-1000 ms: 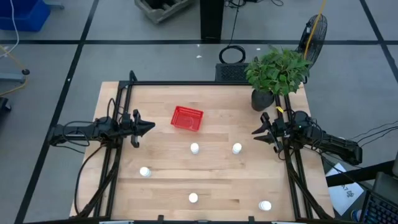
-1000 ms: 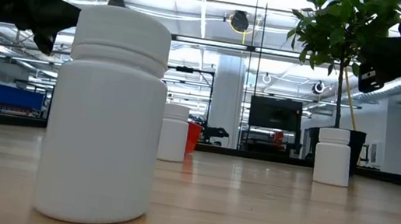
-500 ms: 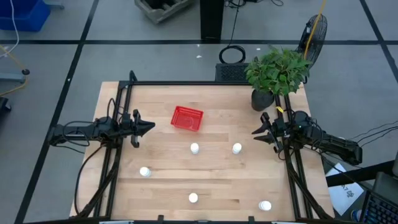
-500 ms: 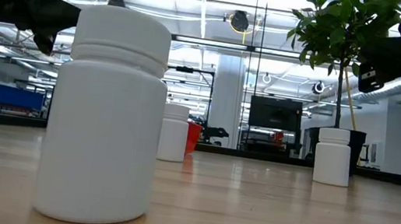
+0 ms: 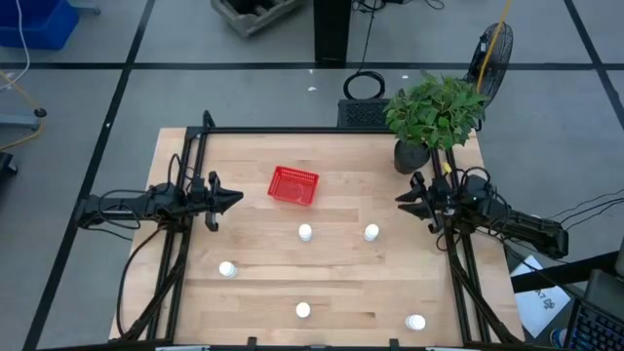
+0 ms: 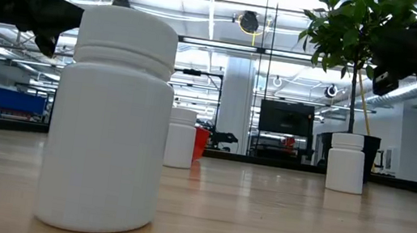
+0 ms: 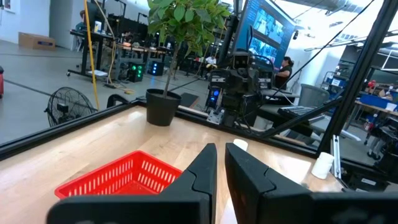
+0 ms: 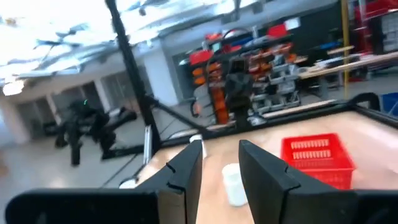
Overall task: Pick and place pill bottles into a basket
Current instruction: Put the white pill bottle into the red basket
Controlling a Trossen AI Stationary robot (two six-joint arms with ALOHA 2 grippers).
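Five small white pill bottles stand upright on their bases on the wooden table: two mid-table point(image 5: 305, 232) point(image 5: 371, 232), one left point(image 5: 227, 269), one near the front edge point(image 5: 303, 310), which looms large in the low view point(image 6: 114, 120), and one front right point(image 5: 416, 322). The red mesh basket point(image 5: 293, 185) sits on the table behind them; it also shows in the left wrist view point(image 7: 118, 180) and the right wrist view point(image 8: 317, 158). My left gripper point(image 5: 237, 198) hovers left of the basket, fingers together point(image 7: 221, 149), empty. My right gripper point(image 5: 400, 202) hovers at the right, open point(image 8: 221, 152), empty.
A potted plant in a dark pot point(image 5: 411, 154) stands at the table's far right corner, just behind my right arm. Black frame rails point(image 5: 185, 244) run along the table's left and right sides. Bare wood lies between the bottles.
My right gripper has shifted slightly up and toward the table's far edge, staying open. Bottles and basket have not moved.
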